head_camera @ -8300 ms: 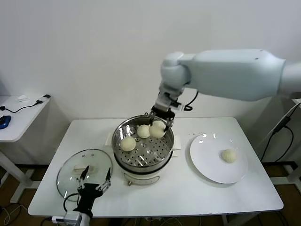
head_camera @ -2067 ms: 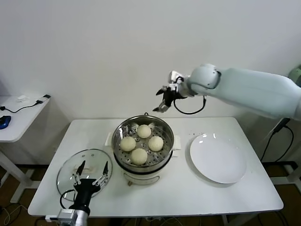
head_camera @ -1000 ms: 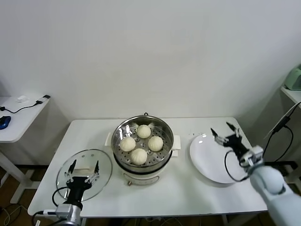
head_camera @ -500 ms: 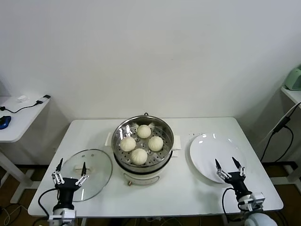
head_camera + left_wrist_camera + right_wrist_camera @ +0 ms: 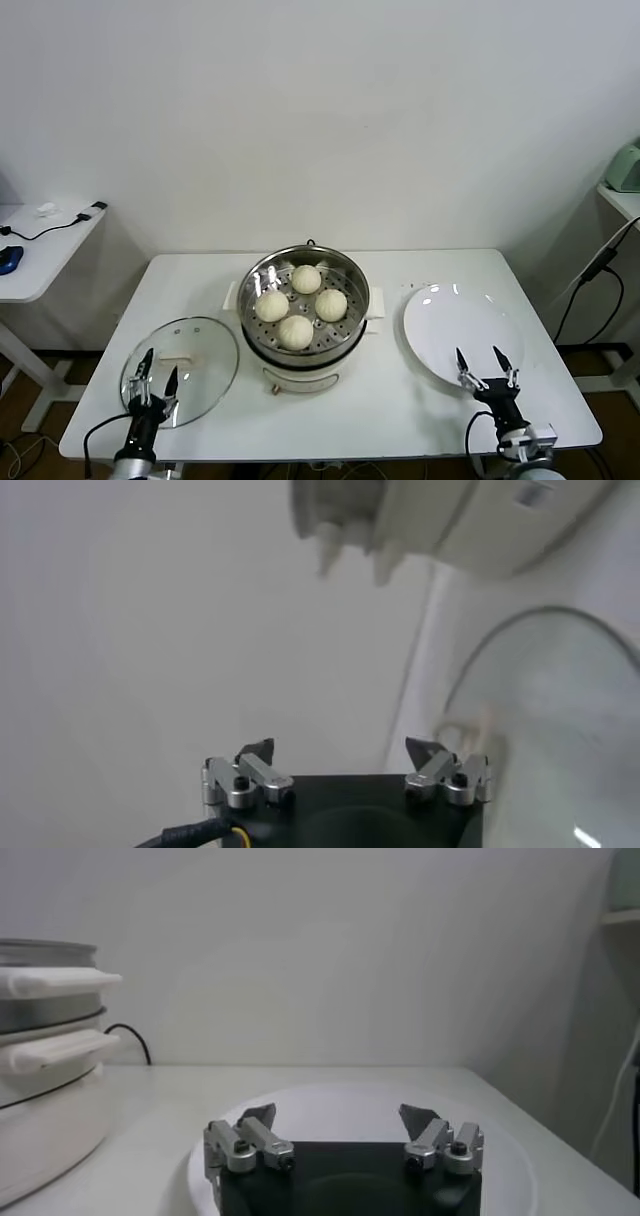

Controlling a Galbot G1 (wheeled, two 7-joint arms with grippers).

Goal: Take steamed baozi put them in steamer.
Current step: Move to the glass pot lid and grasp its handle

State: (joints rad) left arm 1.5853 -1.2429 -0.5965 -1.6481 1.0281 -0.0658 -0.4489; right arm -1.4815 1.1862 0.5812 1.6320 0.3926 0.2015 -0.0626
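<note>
Four smooth cream-white steamed baozi [image 5: 300, 303] clustered inside the shiny perforated steamer [image 5: 305, 312] at table centre, flanked low at the front edge by left gripper [image 5: 152, 370] over the glass lid [image 5: 180, 368] and right gripper [image 5: 485, 366] by the white plate [image 5: 463, 334], both spread wide, empty, arms cut off below.

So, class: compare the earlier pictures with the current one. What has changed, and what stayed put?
The fourth baozi went from plate into steamer. The right claw released and withdrew to the table's near edge, open; the left claw dropped back too. Lid, steamer and plate stayed.
</note>
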